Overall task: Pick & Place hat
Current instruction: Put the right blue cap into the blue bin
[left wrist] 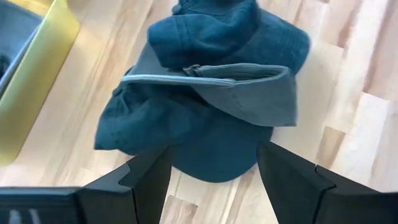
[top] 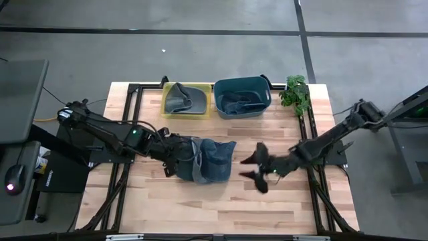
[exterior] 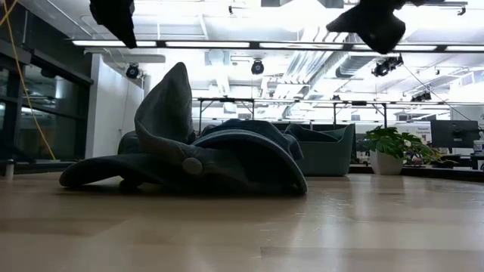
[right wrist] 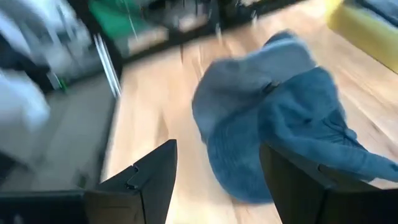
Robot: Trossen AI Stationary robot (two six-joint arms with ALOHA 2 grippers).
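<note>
Your hat (top: 207, 161) lies crumpled near the middle of the worktop (top: 200, 214), a little toward the left edge, its blue crown and grey brim folded over each other. The left claw (top: 175, 155) hovers above the hat's left side, and in the left wrist view its fingers (left wrist: 149, 177) stand wide apart with the hat's rim (left wrist: 214, 165) between them, not gripped. The right claw (top: 257, 167) hovers to the right of the hat, apart from it, with bare wood showing between; its fingers (right wrist: 155, 174) are also spread wide and hold nothing.

Along the far edge you have a yellow bin (top: 186, 100) and, touching it on the right, a teal bin (top: 242, 97), each with dark cloth inside. A small potted plant (top: 295, 92) stands at the far right corner. The nearest strip of the worktop is open wood from left edge to right edge. In the low view, both arms hang above the hat, off the surface.
</note>
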